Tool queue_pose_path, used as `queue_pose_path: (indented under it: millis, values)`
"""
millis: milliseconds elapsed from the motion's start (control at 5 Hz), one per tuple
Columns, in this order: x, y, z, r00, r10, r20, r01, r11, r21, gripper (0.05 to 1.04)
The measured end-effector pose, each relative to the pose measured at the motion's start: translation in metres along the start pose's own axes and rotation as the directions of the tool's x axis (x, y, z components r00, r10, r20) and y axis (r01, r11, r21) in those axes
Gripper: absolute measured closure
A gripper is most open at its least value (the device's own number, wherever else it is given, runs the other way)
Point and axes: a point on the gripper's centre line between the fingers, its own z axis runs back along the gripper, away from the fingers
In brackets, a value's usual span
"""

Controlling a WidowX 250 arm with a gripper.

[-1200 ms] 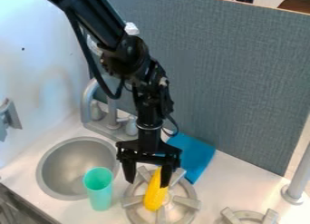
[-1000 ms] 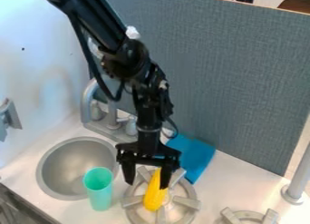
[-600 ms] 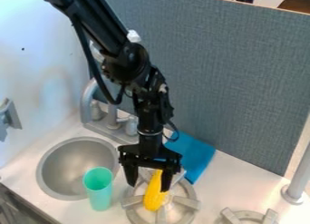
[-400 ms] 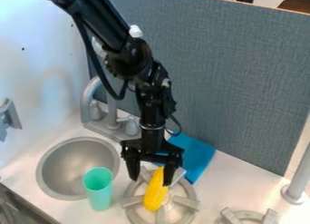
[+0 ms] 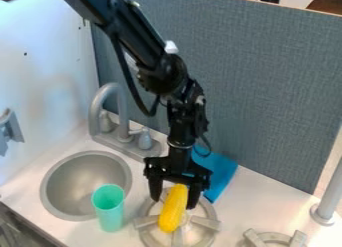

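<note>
A: Where's the yellow corn cob (image 5: 173, 210)?
B: On the left-hand stove burner (image 5: 206, 222) in view, lying lengthwise across the grate. Teal cup (image 5: 109, 209) is upright by the sink (image 5: 72, 185); flat blue item (image 5: 220, 174) is behind the burner.
A: Gripper (image 5: 174, 201) state?
B: Open. Fingers spread wide, one each side of the cob's upper end. Gap visible on the sink side; can't tell if the other finger touches.
A: So how far along?
B: My read: alignment mostly done, gripper's down at the cob. No grip, no lift. Closing on it is outstanding, if a grasp is the aim.
A: Anything past that?
B: Can't tell; nothing shows an end spot.
</note>
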Motion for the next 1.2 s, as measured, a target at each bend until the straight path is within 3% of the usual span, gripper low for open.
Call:
queue_pose_path:
  millis: [200, 400, 600, 800, 1000, 1200]
  values:
    - [-0.002, -0.001, -0.010, 1.000, 0.005, -0.024, -0.005, 1.000, -0.002, 0.083]
    - [0.000, 0.001, -0.014, 0.998, 0.035, -0.052, -0.033, 0.999, 0.035, 0.098]
    - [-0.002, 0.004, -0.022, 0.996, 0.049, -0.081, -0.044, 0.997, 0.062, 0.213]
    - [-0.004, 0.004, -0.023, 0.996, 0.045, -0.071, -0.041, 0.997, 0.058, 0.425]
    - [-0.005, -0.005, -0.012, 0.999, 0.014, -0.031, -0.013, 0.999, 0.042, 0.427]
    - [-0.011, -0.038, 0.007, 0.995, -0.103, -0.009, 0.103, 0.994, 0.045, 0.427]
